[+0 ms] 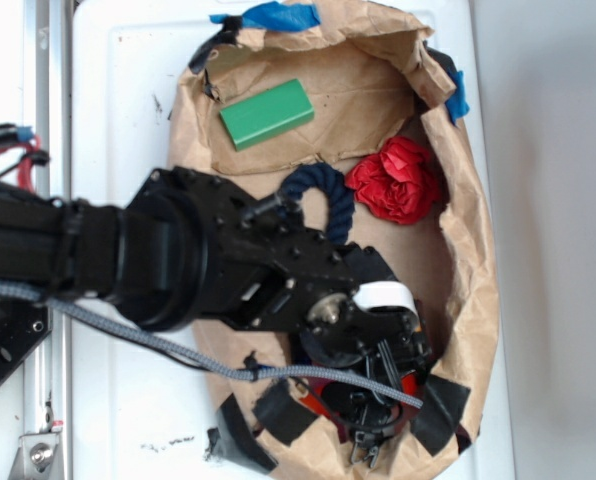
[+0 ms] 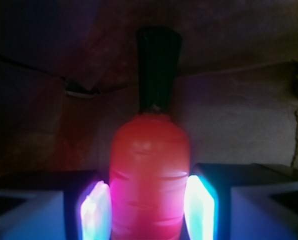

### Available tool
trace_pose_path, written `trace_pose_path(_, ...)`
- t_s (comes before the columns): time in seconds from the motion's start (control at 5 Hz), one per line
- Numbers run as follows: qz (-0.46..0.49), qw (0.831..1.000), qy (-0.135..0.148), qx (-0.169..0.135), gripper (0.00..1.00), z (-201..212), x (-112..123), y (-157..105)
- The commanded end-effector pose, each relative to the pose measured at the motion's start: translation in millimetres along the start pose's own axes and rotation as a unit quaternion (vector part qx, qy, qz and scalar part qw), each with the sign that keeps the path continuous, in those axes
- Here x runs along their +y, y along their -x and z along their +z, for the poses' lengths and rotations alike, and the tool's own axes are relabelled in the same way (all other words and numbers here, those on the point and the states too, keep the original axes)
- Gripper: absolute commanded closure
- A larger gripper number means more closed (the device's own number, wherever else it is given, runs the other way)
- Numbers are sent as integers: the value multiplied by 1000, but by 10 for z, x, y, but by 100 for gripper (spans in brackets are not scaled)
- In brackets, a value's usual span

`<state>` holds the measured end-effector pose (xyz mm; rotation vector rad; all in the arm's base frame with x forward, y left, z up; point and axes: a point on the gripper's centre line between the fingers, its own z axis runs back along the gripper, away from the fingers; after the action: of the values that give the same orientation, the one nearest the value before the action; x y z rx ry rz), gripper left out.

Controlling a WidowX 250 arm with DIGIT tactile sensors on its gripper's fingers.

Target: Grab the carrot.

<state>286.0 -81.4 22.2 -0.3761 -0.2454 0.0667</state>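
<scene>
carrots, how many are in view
1. The carrot sits between the gripper fingers in the wrist view; outside it shows only as red bits under the arm. More may be hidden.

Bright, even, soft-shadowed in the exterior view, though slightly blurred throughout. Dim and murky in the wrist view, corners sunk in shadow. Glowing pink-red on the carrot (image 2: 150, 175), fingers (image 2: 200, 207) blown out in blue-white glare, edges smeared and unfocused.
</scene>
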Motion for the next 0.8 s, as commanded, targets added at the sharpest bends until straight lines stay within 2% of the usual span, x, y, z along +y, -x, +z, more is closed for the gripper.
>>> trace_pose_path(0.0, 28, 999, -14, -5, 100, 333, 282, -59)
trace_pose_path(0.2, 36, 996, -76, 14, 100, 565, 389, -113)
trace_pose_path(0.4, 62, 990, -125, 35, 100, 767, 447, -169)
trace_pose_path(0.6, 67, 987, -140, 44, 100, 842, 451, -207)
